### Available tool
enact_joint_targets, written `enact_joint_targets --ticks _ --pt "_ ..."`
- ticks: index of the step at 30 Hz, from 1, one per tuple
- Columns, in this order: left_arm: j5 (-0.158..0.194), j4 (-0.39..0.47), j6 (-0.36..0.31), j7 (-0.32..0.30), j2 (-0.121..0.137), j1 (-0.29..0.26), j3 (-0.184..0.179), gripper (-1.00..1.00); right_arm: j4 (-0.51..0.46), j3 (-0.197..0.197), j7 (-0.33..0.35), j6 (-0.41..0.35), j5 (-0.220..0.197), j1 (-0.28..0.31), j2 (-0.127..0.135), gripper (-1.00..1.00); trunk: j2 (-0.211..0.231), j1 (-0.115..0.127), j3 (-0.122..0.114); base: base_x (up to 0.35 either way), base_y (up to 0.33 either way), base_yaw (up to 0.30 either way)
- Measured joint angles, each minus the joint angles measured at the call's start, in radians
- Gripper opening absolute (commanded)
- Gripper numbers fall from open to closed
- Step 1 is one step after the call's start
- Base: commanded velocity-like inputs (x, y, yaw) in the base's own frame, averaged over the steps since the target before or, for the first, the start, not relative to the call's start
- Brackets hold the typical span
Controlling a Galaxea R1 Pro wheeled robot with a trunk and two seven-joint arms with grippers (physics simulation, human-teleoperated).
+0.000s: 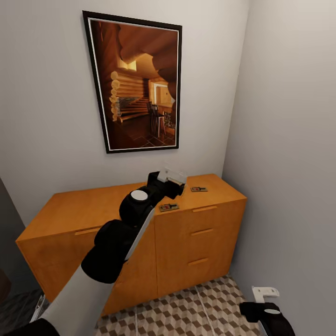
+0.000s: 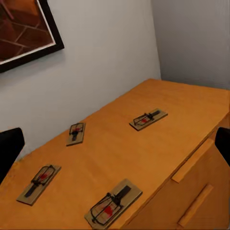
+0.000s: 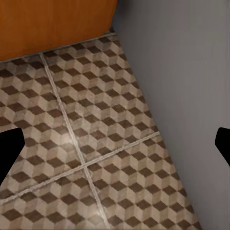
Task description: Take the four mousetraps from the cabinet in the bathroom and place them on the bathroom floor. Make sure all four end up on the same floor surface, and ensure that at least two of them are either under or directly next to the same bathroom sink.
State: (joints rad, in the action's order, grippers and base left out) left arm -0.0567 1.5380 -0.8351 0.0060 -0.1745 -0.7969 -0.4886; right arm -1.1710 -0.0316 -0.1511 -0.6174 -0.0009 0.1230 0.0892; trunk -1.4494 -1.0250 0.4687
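Head view shows my right gripper (image 1: 265,298) low near the bathroom floor (image 1: 196,308), open and empty. Farther, my left gripper (image 1: 171,179) hovers over the cabinet (image 1: 200,233), jaws wide with nothing between, because four mousetraps (image 2: 112,205) lie on top, ready for picking.

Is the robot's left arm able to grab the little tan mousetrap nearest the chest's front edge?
Probably yes. The left tool hangs open above the orange-brown wooden chest, and nothing lies between it and that small tan mousetrap.
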Motion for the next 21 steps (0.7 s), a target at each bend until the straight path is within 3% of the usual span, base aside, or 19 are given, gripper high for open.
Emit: enact_joint_targets --ticks 5,9,12,16,17,21 --pt "-0.001 -0.002 -0.048 0.001 0.0 -0.086 0.01 1.0 -0.003 0.0 -0.001 -0.026 0.001 0.016 0.0 1.0 0.0 0.0 0.0 0.0 0.0 0.0" --pt "-0.002 -0.008 -0.086 0.001 0.0 -0.155 0.056 1.0 -0.008 0.0 -0.002 -0.042 0.001 0.03 0.0 1.0 0.0 0.0 0.0 0.0 0.0 0.0" --pt "-0.002 -0.018 -0.103 0.001 0.0 -0.189 0.126 1.0 -0.013 0.0 -0.002 -0.047 0.001 0.04 0.0 1.0 0.0 0.0 0.0 0.0 0.0 0.0" --pt "-0.002 -0.031 -0.115 0.002 0.0 -0.211 0.255 1.0 -0.027 0.0 -0.013 -0.062 0.001 0.059 0.001 1.0 0.0 0.0 0.0 0.0 0.0 0.0" --pt "0.0 -0.031 -0.115 0.002 0.0 -0.211 0.257 1.0 -0.027 0.0 -0.013 -0.062 0.001 0.059 0.001 1.0 0.0 0.0 0.0 0.0 0.0 0.0" --pt "-0.001 -0.052 -0.126 -0.001 0.0 -0.22 0.392 1.0 -0.07 -0.004 -0.036 -0.109 0.002 0.1 0.001 1.0 0.0 0.0 0.0 0.0 0.0 0.0"
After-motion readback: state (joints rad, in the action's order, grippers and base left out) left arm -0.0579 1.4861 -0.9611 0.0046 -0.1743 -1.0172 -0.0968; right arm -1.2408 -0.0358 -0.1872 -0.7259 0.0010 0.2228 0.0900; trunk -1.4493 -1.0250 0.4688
